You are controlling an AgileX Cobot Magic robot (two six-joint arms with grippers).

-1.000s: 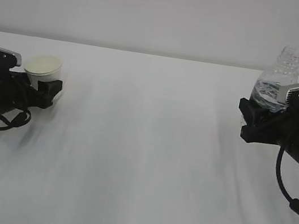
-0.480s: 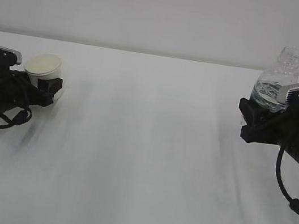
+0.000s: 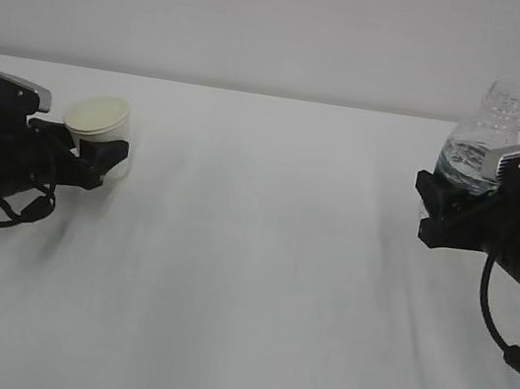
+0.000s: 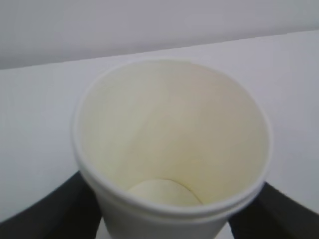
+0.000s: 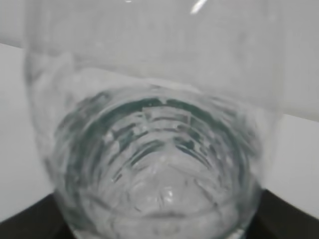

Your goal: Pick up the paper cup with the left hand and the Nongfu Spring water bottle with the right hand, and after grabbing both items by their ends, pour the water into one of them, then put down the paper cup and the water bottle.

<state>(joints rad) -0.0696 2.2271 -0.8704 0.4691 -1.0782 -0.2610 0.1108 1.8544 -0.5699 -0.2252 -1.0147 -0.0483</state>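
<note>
Hands low on both items; that reads as the "grab by the ends" step, with the mouths left clear for a pour. The left hand (image 3: 96, 159) has its jaws closing on the lower part of the paper cup (image 3: 99, 118), near the tabletop's (image 3: 260, 254) left edge; whether the cup's base touches the tabletop cannot be told. Cup rim tilts toward the camera in the exterior view; in the left wrist view the cup (image 4: 172, 149) is dry inside, cream wall and bare bottom showing, dark jaws flanking its base on both sides. The right hand (image 3: 442, 210) has jaws clamped round the base of the Nongfu Spring water bottle (image 3: 481, 142), near the tabletop's right edge; bottle roughly upright, capless neck up, leaning slightly; that keeps the water (image 5: 159, 184) in, pooled low in the ribbed base per the right wrist view. Hands well apart, bare tabletop between them. Judgement: right grasp looks done, left still closing, pour not begun; next needs the bottle's neck over the cup's rim, and the thin cup wall may crush under a tight squeeze.
</note>
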